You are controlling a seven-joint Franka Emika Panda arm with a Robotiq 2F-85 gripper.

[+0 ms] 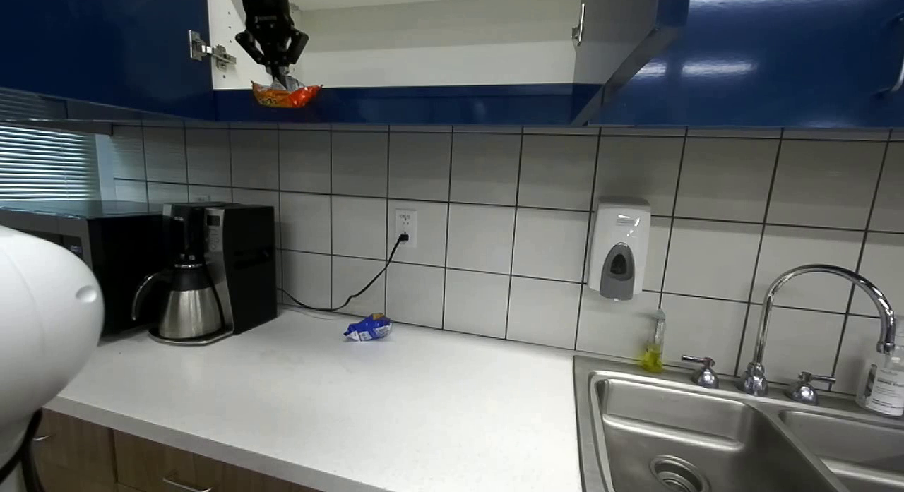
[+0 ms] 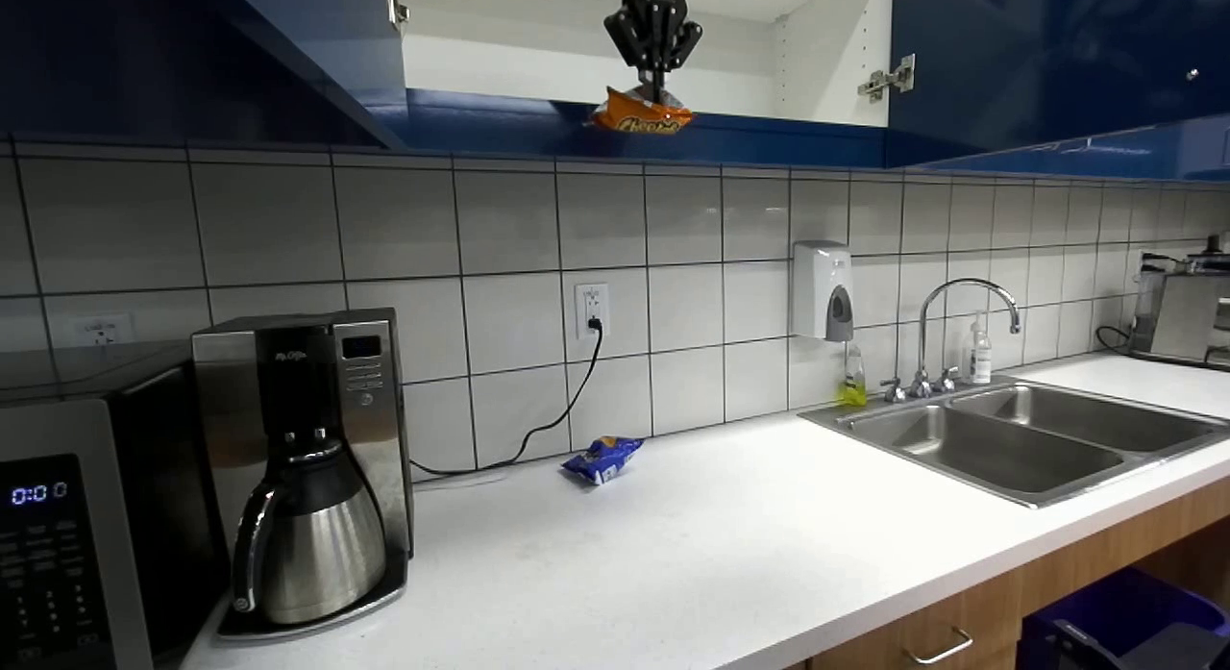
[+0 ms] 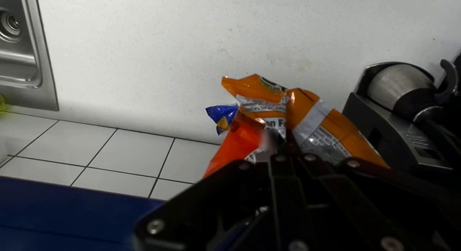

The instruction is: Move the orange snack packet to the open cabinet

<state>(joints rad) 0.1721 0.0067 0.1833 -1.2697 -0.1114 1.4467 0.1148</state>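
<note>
The orange snack packet (image 1: 286, 97) hangs pinched in my gripper (image 1: 280, 74), high above the counter. It also shows in an exterior view (image 2: 642, 115) and in the wrist view (image 3: 338, 132), its middle folded between the fingers. The gripper (image 2: 653, 82) points down, its fingers shut on the packet. The open cabinet (image 1: 438, 105) has a blue lower edge and a pale interior; it also shows in an exterior view (image 2: 769, 143). In both exterior views the packet overlaps the cabinet's lower blue edge, with the gripper against the opening. The exact depth gap cannot be told.
Blue doors stand open either side (image 1: 99, 47) (image 2: 999, 64). A small blue packet (image 2: 603, 459) lies on the counter (image 2: 673, 555) below, near the tiled wall. A coffee maker (image 2: 370, 410) and microwave (image 2: 96, 516) stand at one end, a sink (image 1: 671, 414) at the other.
</note>
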